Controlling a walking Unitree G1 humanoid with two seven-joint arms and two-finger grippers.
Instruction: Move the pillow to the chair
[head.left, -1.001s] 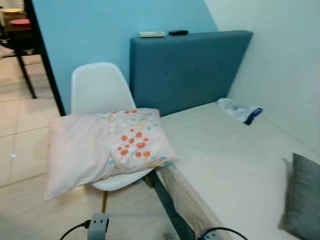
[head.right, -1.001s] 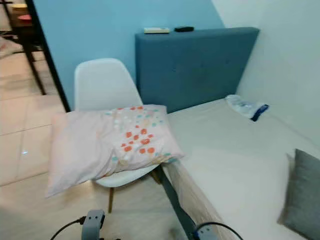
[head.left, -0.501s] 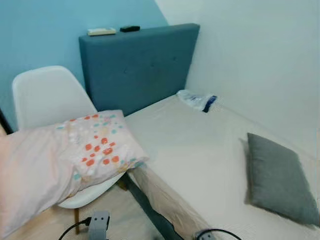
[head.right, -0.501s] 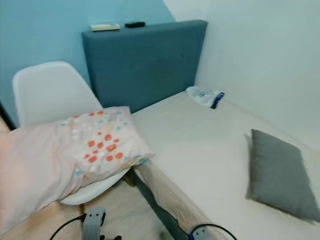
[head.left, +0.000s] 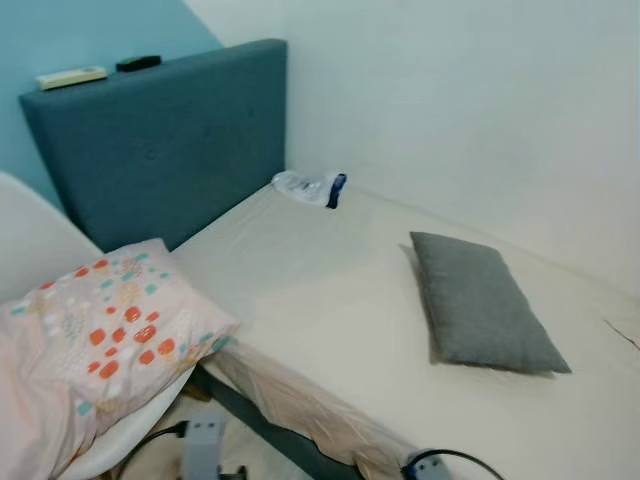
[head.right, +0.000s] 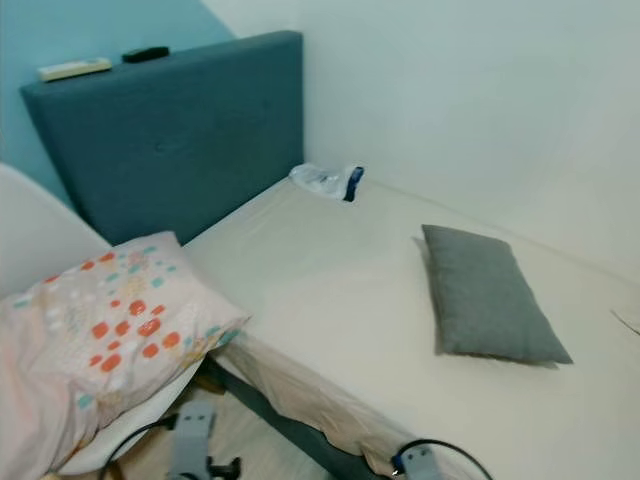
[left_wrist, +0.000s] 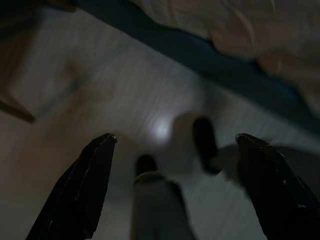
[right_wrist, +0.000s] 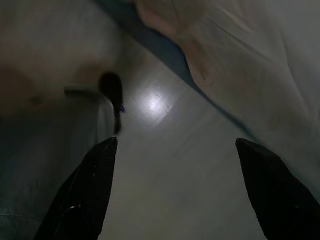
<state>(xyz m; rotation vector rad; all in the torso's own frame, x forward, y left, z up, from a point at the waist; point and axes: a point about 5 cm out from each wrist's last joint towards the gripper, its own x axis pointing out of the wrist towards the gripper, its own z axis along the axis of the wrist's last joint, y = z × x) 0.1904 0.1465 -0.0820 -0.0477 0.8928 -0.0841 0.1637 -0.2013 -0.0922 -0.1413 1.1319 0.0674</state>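
Dotted pillow (head.left: 95, 350) already lies on white chair (head.right: 40, 250) beside bed (head.left: 330, 300), so job looks done. Both arms hang idle w/ jaws spread, empty: left gripper (left_wrist: 175, 185), right gripper (right_wrist: 175, 190) over floor (right_wrist: 165, 165).

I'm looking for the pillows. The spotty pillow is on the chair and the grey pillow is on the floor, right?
Not quite. The grey pillow lies on the bed, not on the floor; the left eye view shows it flat on the mattress near the wall. The spotty pillow is on the chair, as you said.
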